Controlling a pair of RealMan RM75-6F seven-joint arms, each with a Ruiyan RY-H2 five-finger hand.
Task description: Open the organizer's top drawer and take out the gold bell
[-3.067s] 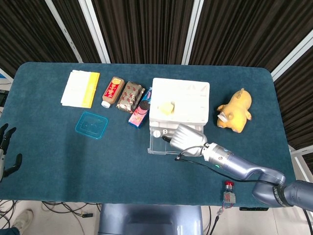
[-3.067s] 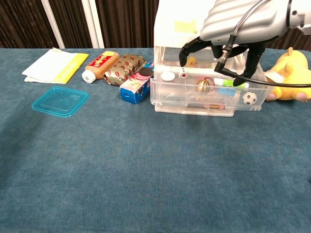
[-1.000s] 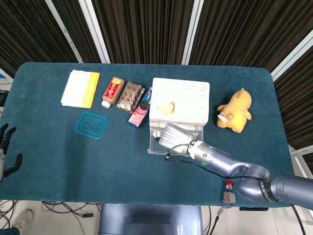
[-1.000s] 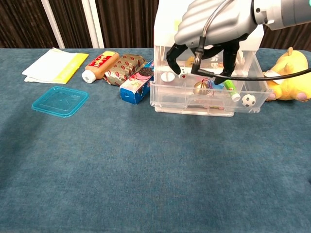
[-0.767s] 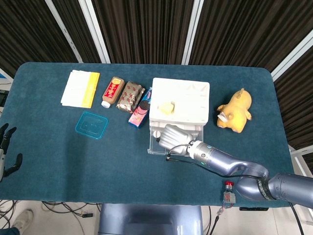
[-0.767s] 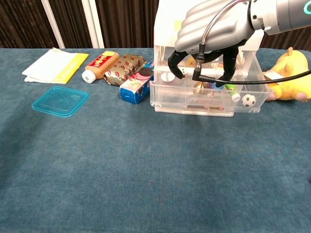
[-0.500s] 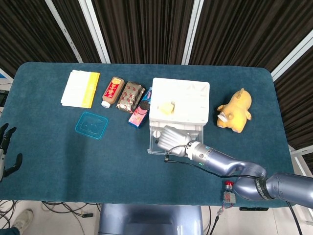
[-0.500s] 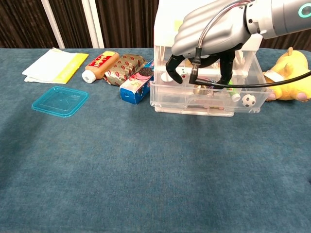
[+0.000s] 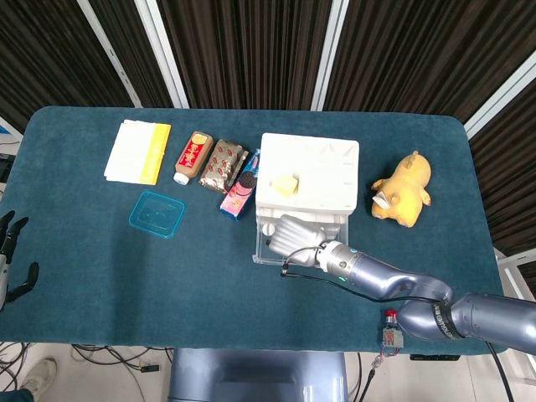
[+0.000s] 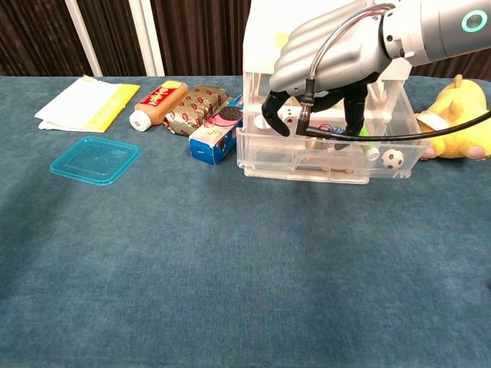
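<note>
The white organizer (image 9: 307,172) stands mid-table with its clear top drawer (image 10: 330,165) pulled out toward me. My right hand (image 10: 330,46) hangs over the drawer's left half, fingers curled down inside it; the head view shows the same hand (image 9: 295,234) covering the drawer. The gold bell (image 10: 314,140) shows only as a sliver behind those fingers, so whether they hold it is hidden. A small football (image 10: 393,157) and a green item (image 10: 360,136) lie to the bell's right. My left hand (image 9: 10,260) stays at the far left table edge, fingers apart, holding nothing.
A yellow plush toy (image 9: 404,188) sits right of the organizer. Left of it lie a cookie box (image 9: 241,191), a snack pack (image 9: 222,165), a sauce bottle (image 9: 192,157), papers (image 9: 136,152) and a blue lid (image 9: 157,213). A red-button device (image 9: 392,331) sits at the near edge.
My right hand has shifted left along the open drawer and lowered, its fingers now dipping around the bell and hiding it. The left hand has not moved.
</note>
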